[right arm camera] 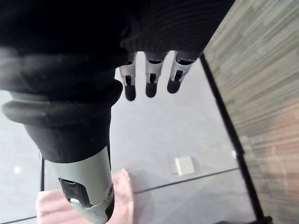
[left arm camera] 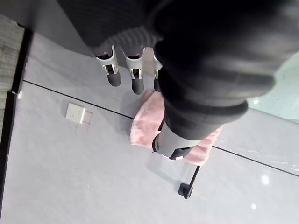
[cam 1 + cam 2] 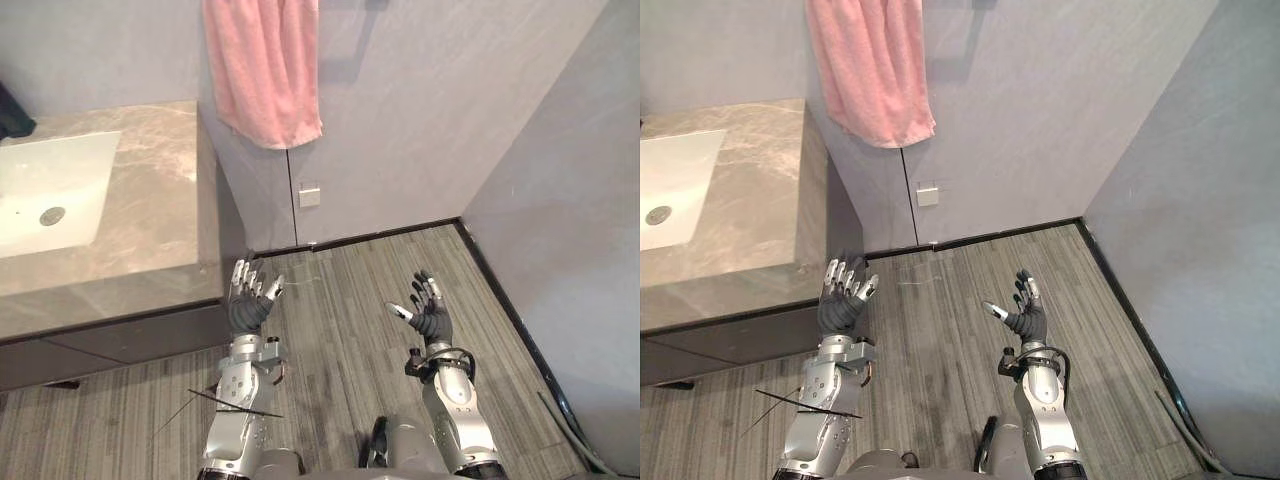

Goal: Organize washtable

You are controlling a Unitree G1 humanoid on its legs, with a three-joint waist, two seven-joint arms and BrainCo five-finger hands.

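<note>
Both raised, outspread: left hand; right hand.

We have open floor between our left hand and right hand; the washtable corner stands just beside the left one.

I see the left arm at lower left and the right arm at lower right, both silver-grey jointed shells. The left hand and right hand wear dark ribbed covers, and their silver fingers end in dark tips.
</note>
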